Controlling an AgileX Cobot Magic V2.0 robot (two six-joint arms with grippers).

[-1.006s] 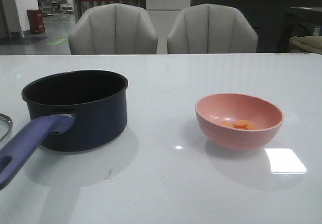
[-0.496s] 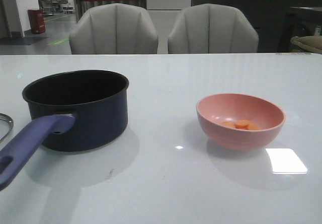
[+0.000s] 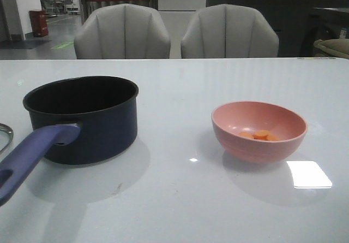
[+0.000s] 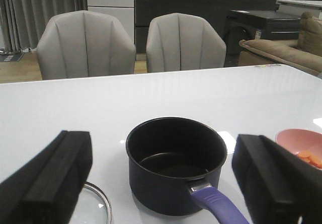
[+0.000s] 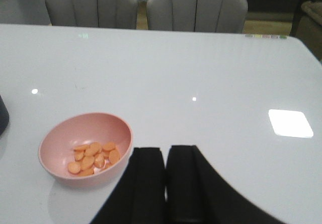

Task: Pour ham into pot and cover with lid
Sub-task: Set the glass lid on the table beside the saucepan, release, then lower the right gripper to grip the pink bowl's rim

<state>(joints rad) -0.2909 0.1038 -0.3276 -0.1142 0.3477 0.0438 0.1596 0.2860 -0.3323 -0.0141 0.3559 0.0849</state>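
Note:
The dark navy pot (image 3: 82,117) stands on the left of the white table, empty, its blue-purple handle (image 3: 30,158) pointing toward the front edge. Several orange ham slices (image 3: 259,135) lie in the pink bowl (image 3: 259,131) on the right. Only a metal rim edge of the glass lid (image 3: 5,136) shows at the far left. In the left wrist view my left gripper (image 4: 163,176) is open and held back from the pot (image 4: 176,163), with the lid (image 4: 93,206) beside it. My right gripper (image 5: 166,156) is shut and empty, next to the bowl (image 5: 85,148) holding the ham (image 5: 94,157).
Two grey chairs (image 3: 174,33) stand behind the table's far edge. A bright window reflection (image 3: 309,173) lies on the tabletop to the right of the bowl. Neither arm shows in the front view.

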